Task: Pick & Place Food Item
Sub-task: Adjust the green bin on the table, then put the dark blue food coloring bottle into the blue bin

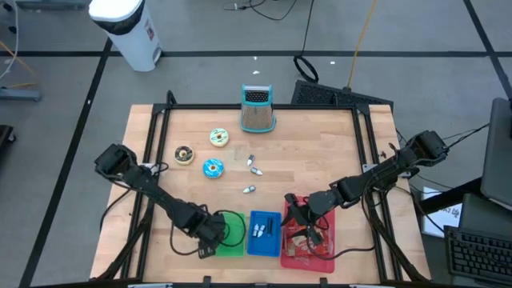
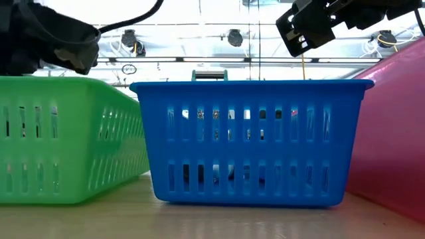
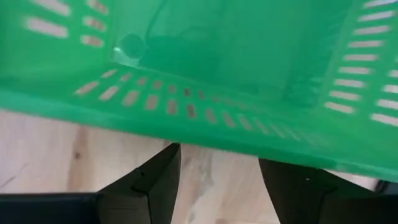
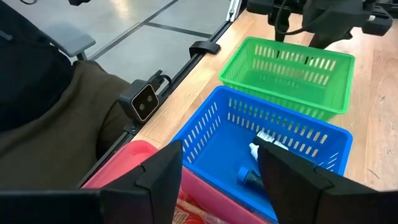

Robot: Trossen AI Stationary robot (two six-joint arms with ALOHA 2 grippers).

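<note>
Three toy donuts lie flat on the wooden table: a yellow one [image 1: 219,138], a brown one [image 1: 184,154] and a blue one [image 1: 213,168]. Along the near edge stand a green basket [image 1: 231,235], a blue basket [image 1: 263,232] and a red basket [image 1: 310,243]. My left gripper [image 1: 210,233] points down at the green basket's left wall [image 3: 205,124], open, with only bare table between its fingers. My right gripper [image 1: 298,214] hovers open over the red basket's far end, nothing between its fingers [image 4: 221,177].
A metal grater [image 1: 257,110] stands at the table's far edge. Small silvery and blue pieces [image 1: 254,165] [image 1: 249,190] lie mid-table. The blue basket holds small items [image 4: 258,163], the red one wrapped packets [image 1: 304,246]. A person in dark clothes [image 4: 43,118] is beyond the near edge.
</note>
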